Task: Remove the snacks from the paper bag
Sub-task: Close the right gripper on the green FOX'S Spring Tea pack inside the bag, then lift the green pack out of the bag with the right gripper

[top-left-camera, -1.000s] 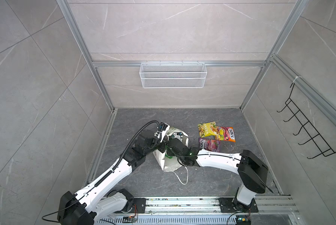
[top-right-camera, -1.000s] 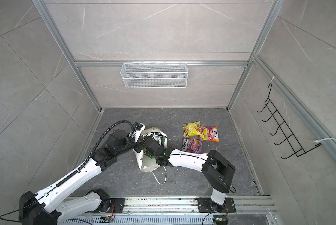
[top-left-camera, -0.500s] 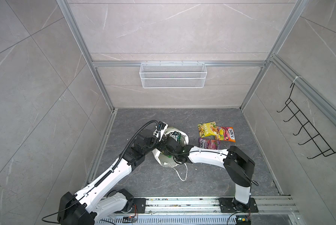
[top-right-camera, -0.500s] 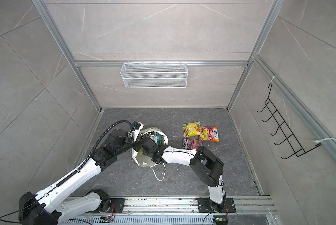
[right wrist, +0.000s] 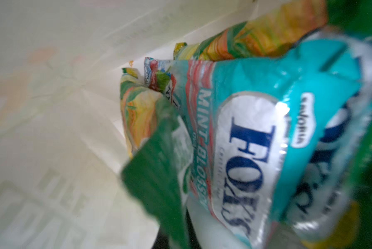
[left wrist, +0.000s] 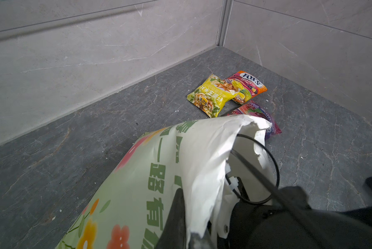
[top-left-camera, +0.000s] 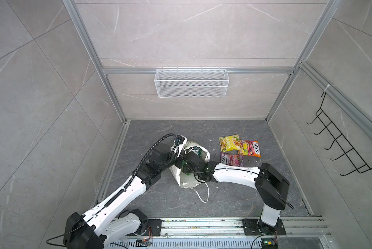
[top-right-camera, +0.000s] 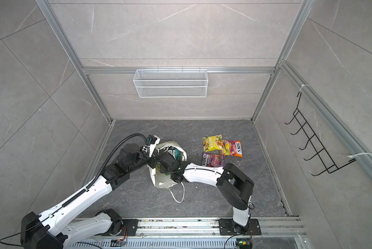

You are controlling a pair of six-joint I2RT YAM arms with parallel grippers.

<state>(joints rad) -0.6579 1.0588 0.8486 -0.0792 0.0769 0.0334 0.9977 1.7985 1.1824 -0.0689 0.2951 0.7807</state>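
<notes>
Nearest the rail, a white cord handle (top-left-camera: 202, 194) trails across the floor from the near edge of the paper bag (top-left-camera: 188, 179). In both top views the bag's long axis runs near to far, and its torn mouth gapes upward at the far end. How steeply it leans is hard to judge. The left gripper (left wrist: 185, 226) is clamped on the bag's rim, one dark finger pressed against the printed outer wall. The right gripper (top-left-camera: 187, 165) is sunk into the mouth with its jaws drawn together. Its fingertips show at the bottom of the right wrist view, pinching a green packet. Inside the bag, blurred and cropped in the right wrist view, a teal packet (right wrist: 245, 151) fills the frame, its "FOX'S" lettering running along its length. A green packet (right wrist: 159, 179) lies just beside it and orange-yellow packets (right wrist: 137, 112) sit deeper in. Beyond the bag, three snacks lie flat on the floor. The purple packet (top-left-camera: 232, 159) is mostly clear of the right arm. The yellow packet (top-left-camera: 229, 143) overlaps the orange-pink packet (top-left-camera: 251, 148), whose length runs toward the right wall. Farthest off, a wire-mesh basket (top-left-camera: 191, 83) hangs on the back wall.
</notes>
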